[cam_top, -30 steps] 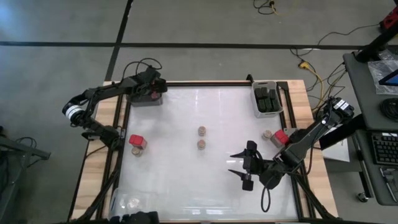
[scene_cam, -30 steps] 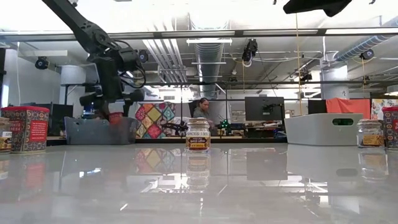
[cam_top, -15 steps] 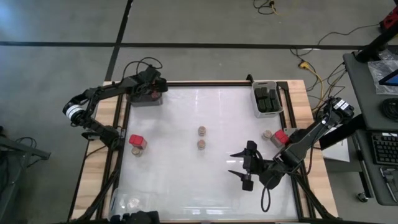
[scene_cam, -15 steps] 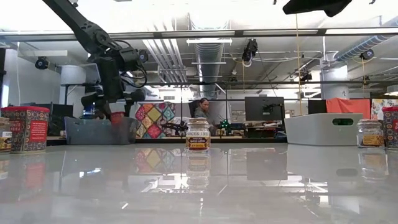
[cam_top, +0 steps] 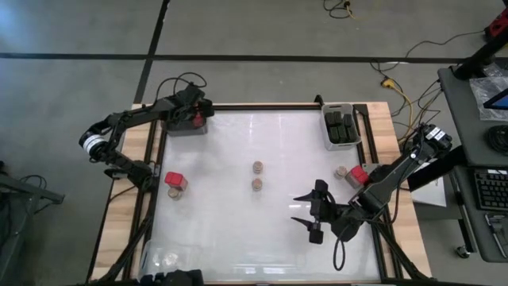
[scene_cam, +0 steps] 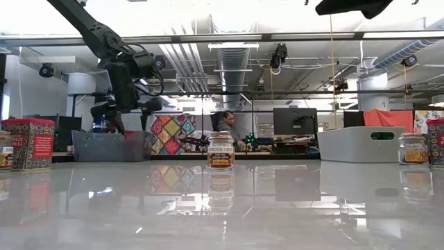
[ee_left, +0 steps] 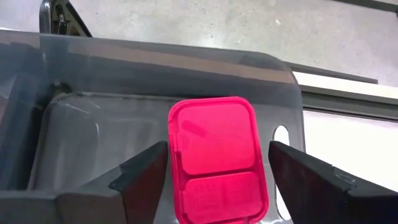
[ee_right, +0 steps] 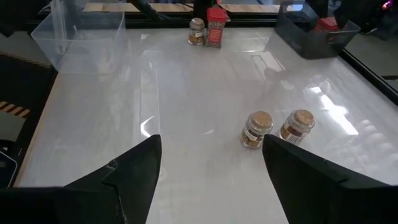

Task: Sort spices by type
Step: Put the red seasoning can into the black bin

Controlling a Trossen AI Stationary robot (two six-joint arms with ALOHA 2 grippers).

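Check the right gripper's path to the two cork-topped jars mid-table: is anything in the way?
Nothing visible blocks it. The right gripper is open, and only bare tabletop lies between it and the two jars.

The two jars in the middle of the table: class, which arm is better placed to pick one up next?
Probably the right. Its open hand faces the two jars with nothing between, while the left hand is over the grey bin, around a red tin.

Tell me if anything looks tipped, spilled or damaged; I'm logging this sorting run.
Nothing stands out. The two round jars mid-table stand upright, the black tins sit in their grey bin, and a red tin rests inside the dark bin between the left gripper's open fingers.
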